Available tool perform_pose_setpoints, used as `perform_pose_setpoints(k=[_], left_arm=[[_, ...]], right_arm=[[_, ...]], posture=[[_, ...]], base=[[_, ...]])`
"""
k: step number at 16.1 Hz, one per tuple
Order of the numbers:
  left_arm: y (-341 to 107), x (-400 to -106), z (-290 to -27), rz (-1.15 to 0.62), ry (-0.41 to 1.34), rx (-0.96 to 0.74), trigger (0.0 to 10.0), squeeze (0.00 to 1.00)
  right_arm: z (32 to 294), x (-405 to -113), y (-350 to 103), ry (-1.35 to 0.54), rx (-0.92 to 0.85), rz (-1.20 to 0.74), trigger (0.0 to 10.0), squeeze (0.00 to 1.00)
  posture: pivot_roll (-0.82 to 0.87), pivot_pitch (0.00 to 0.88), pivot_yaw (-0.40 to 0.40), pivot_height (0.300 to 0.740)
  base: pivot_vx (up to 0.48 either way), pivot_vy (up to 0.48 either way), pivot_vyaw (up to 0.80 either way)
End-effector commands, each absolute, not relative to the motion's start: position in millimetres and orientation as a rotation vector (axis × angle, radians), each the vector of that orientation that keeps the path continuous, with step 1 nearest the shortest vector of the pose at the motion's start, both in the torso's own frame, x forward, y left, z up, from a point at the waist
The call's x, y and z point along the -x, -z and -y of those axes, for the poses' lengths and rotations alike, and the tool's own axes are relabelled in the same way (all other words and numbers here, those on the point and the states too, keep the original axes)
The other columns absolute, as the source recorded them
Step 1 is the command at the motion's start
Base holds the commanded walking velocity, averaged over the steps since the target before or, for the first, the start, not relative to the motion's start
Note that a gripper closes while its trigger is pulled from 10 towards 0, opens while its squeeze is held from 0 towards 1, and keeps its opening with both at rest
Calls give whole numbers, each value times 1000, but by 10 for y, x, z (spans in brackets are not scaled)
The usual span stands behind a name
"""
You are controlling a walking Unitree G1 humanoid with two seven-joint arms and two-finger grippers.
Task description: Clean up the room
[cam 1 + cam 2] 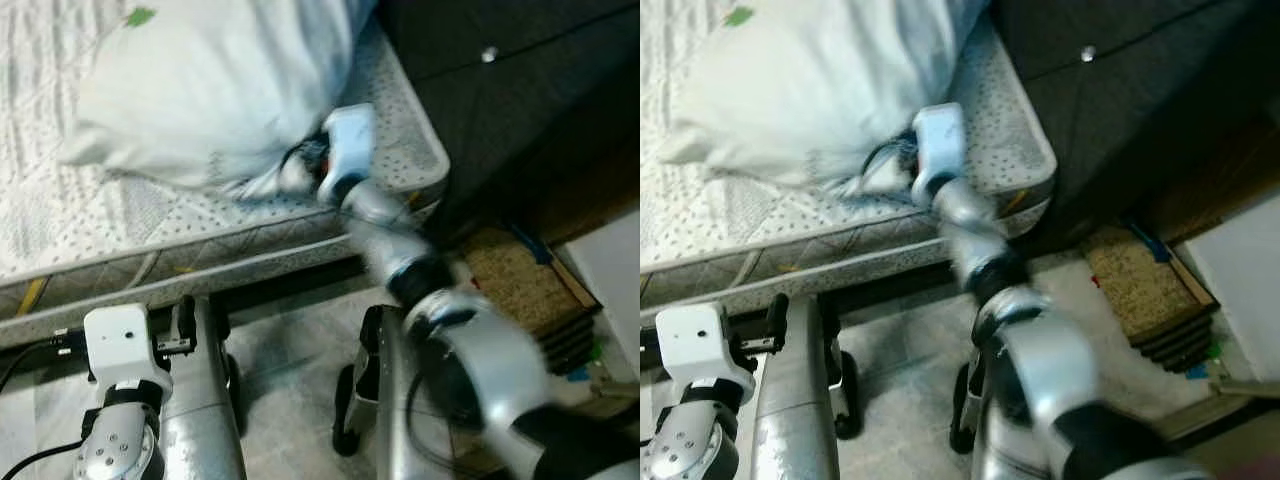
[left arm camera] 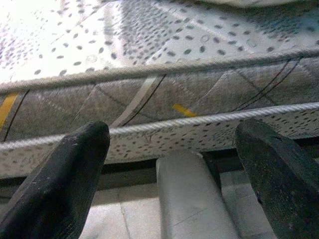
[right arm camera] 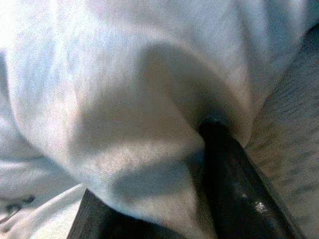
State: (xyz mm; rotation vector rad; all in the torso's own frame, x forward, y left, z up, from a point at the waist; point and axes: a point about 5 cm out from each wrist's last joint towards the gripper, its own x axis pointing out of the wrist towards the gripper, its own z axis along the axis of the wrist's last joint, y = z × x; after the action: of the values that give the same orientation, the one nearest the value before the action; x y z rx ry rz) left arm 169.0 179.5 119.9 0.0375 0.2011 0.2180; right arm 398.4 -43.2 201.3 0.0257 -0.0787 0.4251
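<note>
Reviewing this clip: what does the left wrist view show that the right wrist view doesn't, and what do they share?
Left wrist view: the left hand, fingers spread, facing the mattress's quilted side, floor below.

Right wrist view: the right hand with white pillow fabric bunched between its black fingers.

Both: the speckled mattress top.

Right hand [image 1: 300, 170] reaches forward, fingers pinched together; left hand [image 2: 174, 164] hangs low, fingers spread.
</note>
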Motion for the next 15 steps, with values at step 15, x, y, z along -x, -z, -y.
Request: perform_pose_setpoints(k=[15], left_arm=[[-1123, -2012, -1779, -154, -251, -42, 10000, 0]], right_arm=[[2410, -4091, -2402, 7, 166, 70, 0, 0]], posture=[[26, 205, -121, 535]], base=[[0, 0, 0]])
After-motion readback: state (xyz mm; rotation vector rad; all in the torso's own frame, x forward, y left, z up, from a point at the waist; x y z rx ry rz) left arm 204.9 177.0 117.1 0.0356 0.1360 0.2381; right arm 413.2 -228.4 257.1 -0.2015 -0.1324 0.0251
